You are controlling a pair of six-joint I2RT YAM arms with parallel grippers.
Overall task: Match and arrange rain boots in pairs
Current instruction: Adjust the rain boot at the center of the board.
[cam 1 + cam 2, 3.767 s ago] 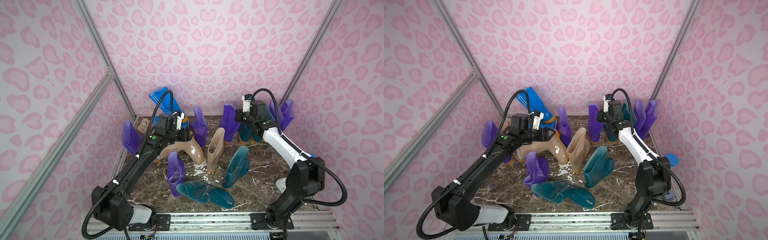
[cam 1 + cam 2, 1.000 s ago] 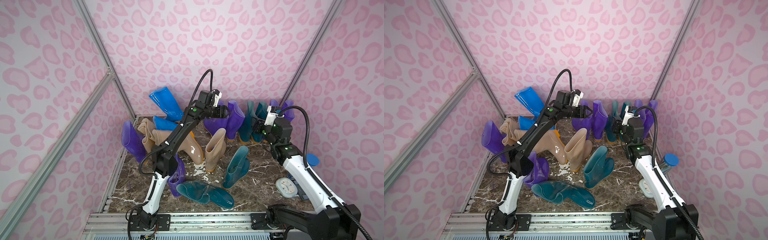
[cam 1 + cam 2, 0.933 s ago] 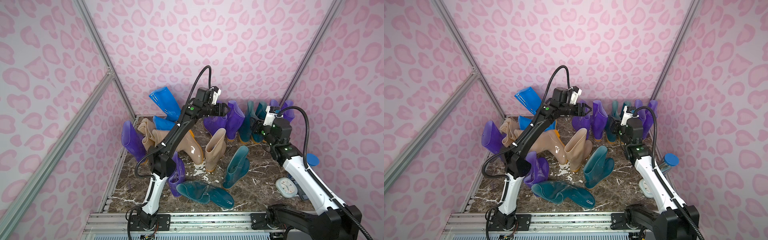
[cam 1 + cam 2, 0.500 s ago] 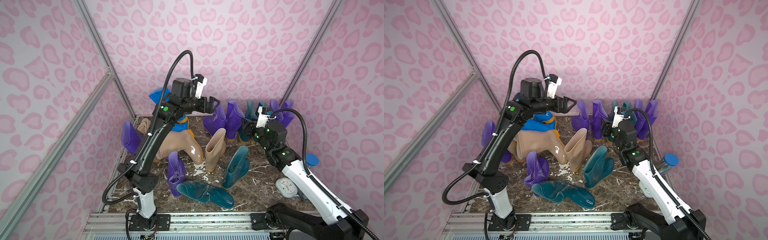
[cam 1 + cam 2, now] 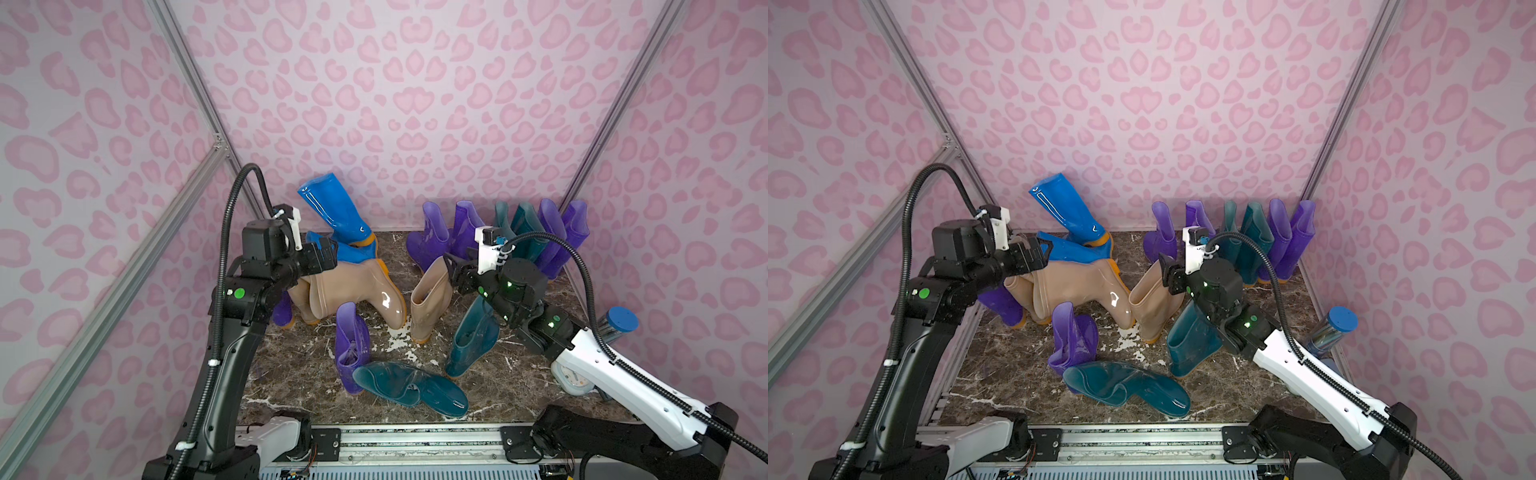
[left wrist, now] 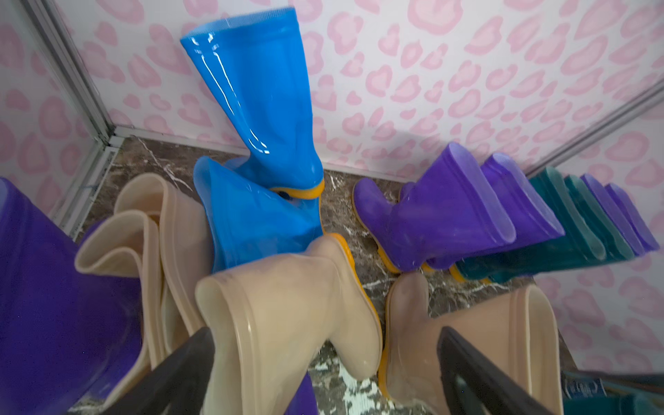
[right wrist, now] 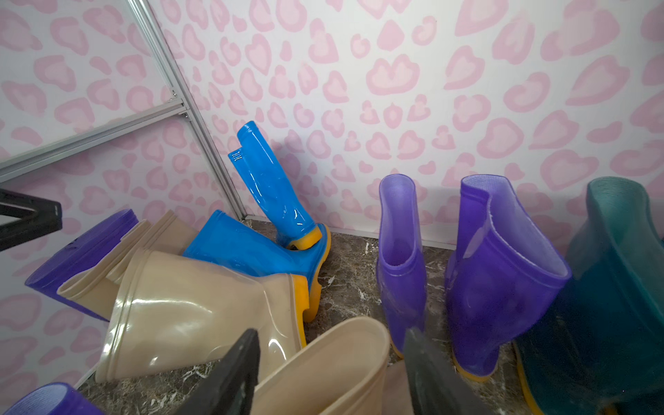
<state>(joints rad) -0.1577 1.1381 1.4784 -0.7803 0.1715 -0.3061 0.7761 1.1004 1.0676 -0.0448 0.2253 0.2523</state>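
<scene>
We saw an upright beige boot (image 5: 430, 307) near the middle of the desk (image 5: 299, 374), a dark marble-patterned surface. Just beside it lay a tipped beige boot (image 5: 353, 286), with more beige boots (image 6: 151, 230) bunched behind it. Behind those, a blue boot (image 5: 332, 208) leaned on the back wall (image 5: 415, 104), its sole resting on a second blue boot (image 5: 357, 254). A row of purple and teal boots (image 5: 523, 237) stood along the back right corner. Nearer the front, a teal boot (image 5: 407, 386) lay on its side against an upright purple boot (image 5: 353, 349). Pink leopard-print walls closed the desk in on three sides, with aluminium posts (image 5: 195, 95) at the corners. The left tool (image 5: 330, 254) hung over the tipped beige boot, jaws spread wide and gripping nothing. The right tool (image 5: 1168, 272) hovered at the upright beige boot's rim, jaws apart and empty; we could not tell whether it touched.
</scene>
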